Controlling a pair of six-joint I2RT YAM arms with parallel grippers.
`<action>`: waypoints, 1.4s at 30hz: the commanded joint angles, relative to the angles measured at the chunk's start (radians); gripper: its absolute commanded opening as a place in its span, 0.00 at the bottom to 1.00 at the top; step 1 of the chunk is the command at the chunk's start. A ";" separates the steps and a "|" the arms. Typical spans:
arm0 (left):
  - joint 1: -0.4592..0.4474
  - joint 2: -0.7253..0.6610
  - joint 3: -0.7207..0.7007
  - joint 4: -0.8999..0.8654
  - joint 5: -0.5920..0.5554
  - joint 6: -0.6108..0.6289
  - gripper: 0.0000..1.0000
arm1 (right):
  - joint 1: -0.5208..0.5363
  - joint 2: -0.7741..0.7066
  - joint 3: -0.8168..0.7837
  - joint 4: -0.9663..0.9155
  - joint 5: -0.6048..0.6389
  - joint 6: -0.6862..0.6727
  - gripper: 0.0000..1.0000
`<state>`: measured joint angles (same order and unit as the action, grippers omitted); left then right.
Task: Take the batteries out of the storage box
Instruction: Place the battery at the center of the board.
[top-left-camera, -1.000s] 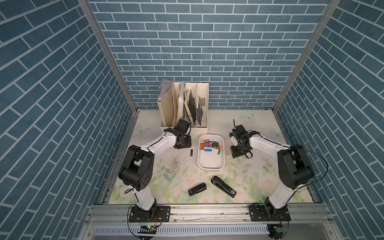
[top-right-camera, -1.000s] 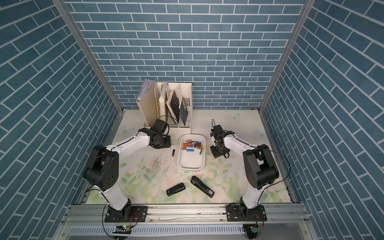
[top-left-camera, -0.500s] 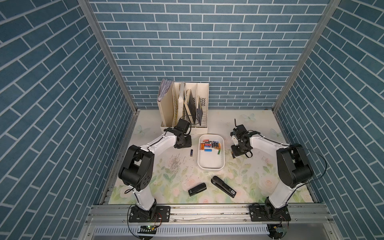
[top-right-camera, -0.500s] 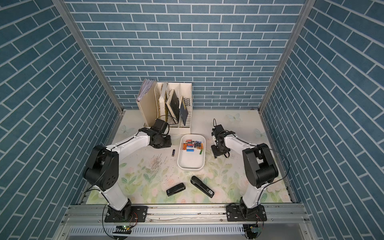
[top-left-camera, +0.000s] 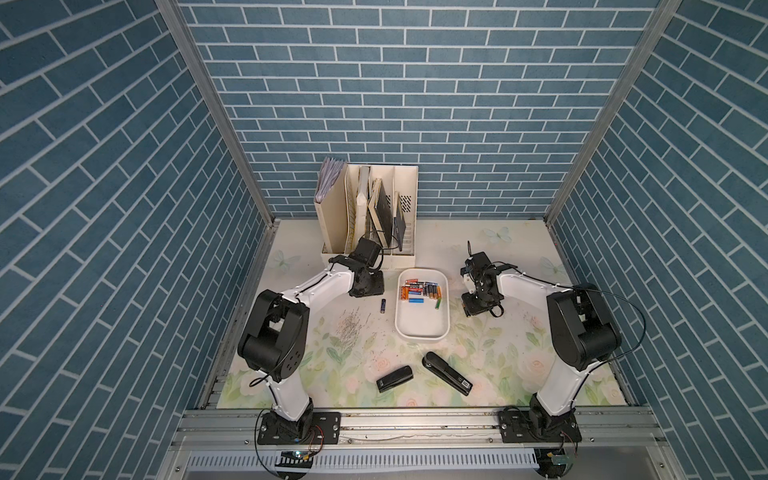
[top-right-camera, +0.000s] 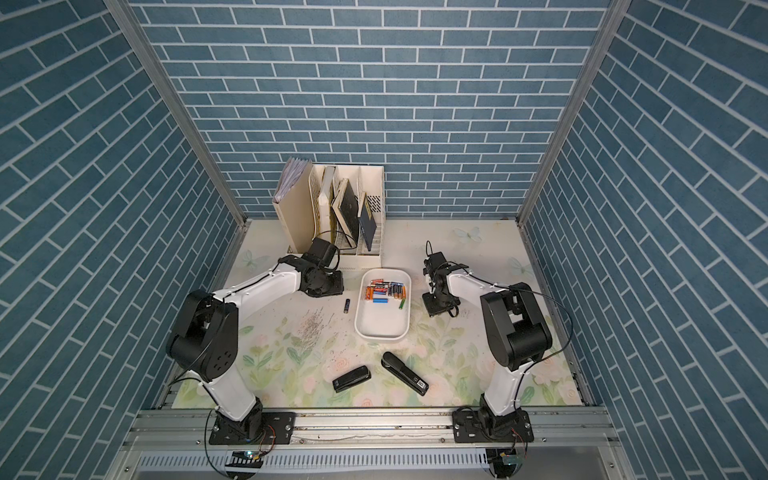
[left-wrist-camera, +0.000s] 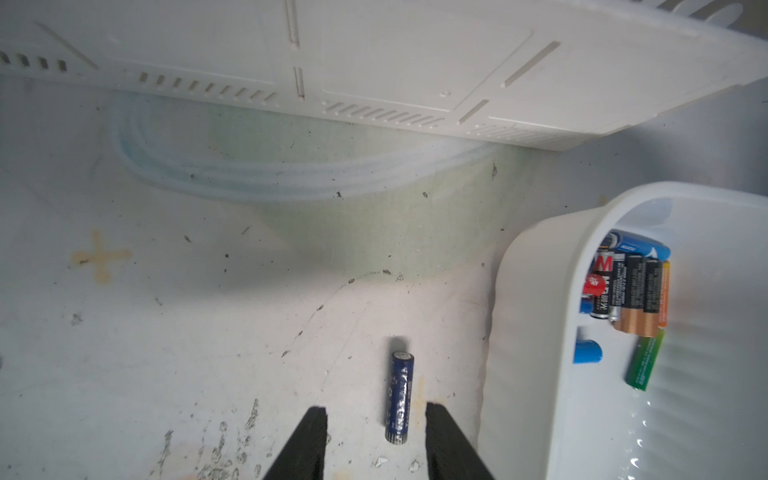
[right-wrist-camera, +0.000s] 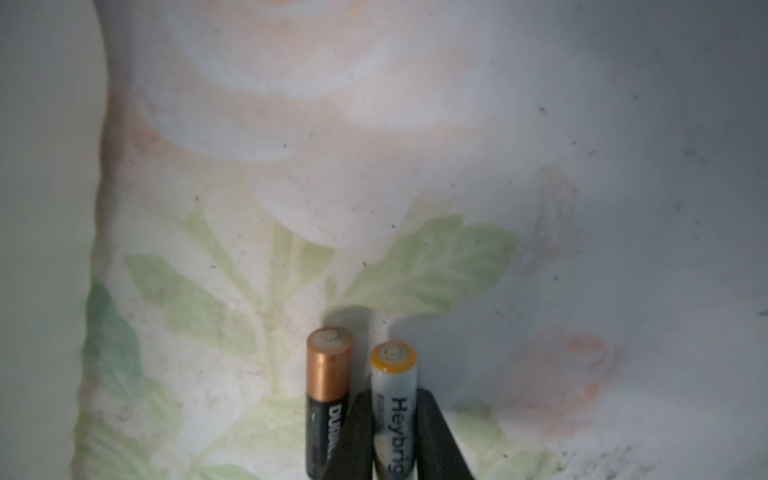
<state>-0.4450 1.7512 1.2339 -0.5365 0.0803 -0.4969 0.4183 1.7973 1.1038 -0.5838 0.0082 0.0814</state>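
Observation:
The white storage box (top-left-camera: 422, 332) (top-right-camera: 381, 328) sits mid-table, with several batteries (top-left-camera: 420, 291) (top-right-camera: 384, 291) bunched at its far end. A blue battery (top-left-camera: 382, 305) (left-wrist-camera: 399, 397) lies on the mat just left of the box. My left gripper (left-wrist-camera: 376, 409) (top-left-camera: 368, 286) is open, its fingers either side of that battery without touching it. My right gripper (right-wrist-camera: 394, 395) (top-left-camera: 478, 305), low over the mat right of the box, is shut on a white, orange-tipped battery (right-wrist-camera: 394, 374). A black-and-gold battery (right-wrist-camera: 329, 386) lies beside its finger, outside the grip.
A cream file holder (top-left-camera: 370, 216) with books stands behind the left gripper. Two black staplers (top-left-camera: 395, 378) (top-left-camera: 446, 372) lie near the front edge. Dark scuff marks are scattered left of the box. Blue brick walls close in three sides.

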 joint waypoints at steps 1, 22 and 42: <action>-0.006 0.024 0.012 -0.009 -0.001 0.007 0.45 | -0.006 0.013 -0.015 0.004 0.014 0.006 0.21; -0.011 0.019 0.009 -0.013 -0.002 0.005 0.45 | -0.009 0.013 -0.019 0.007 0.030 0.063 0.20; -0.014 0.014 0.002 -0.010 -0.003 0.004 0.46 | -0.012 0.004 -0.016 -0.004 0.036 0.072 0.24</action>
<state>-0.4507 1.7527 1.2339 -0.5365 0.0803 -0.4973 0.4110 1.7973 1.1011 -0.5743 0.0235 0.1322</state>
